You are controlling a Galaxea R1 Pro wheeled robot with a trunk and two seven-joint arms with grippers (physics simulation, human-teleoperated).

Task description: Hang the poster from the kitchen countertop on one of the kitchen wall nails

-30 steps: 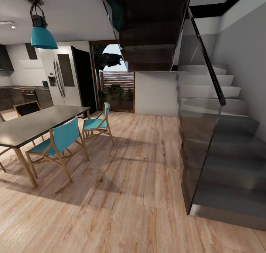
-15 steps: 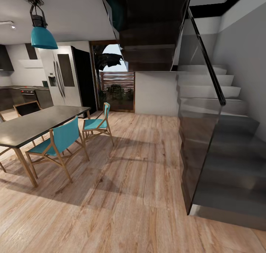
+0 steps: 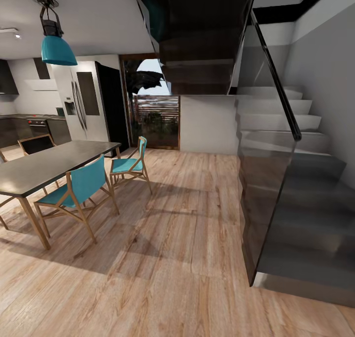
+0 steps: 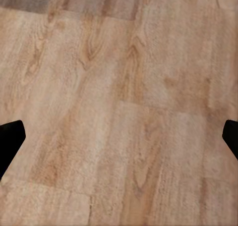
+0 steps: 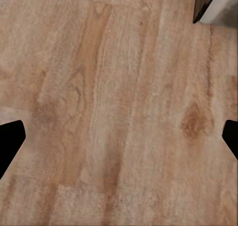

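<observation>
Both wrist cameras look straight down on the light wood floor (image 4: 124,112). The left claw (image 4: 119,137) is spread wide, its dark fingertips (image 4: 10,141) at opposite picture edges with bare planks between; it holds nothing. The right claw (image 5: 119,139) is likewise wide and empty over the planks, with a dark corner of the staircase base (image 5: 206,3) nearby.

In the head view, the kitchen (image 3: 29,105) lies far off at left, beyond a dark dining table (image 3: 44,167) with teal chairs (image 3: 81,189). A staircase (image 3: 291,179) with glass balustrade rises at right. The kitchen countertop (image 3: 24,117) is barely discernible; whether the poster lies there cannot be told.
</observation>
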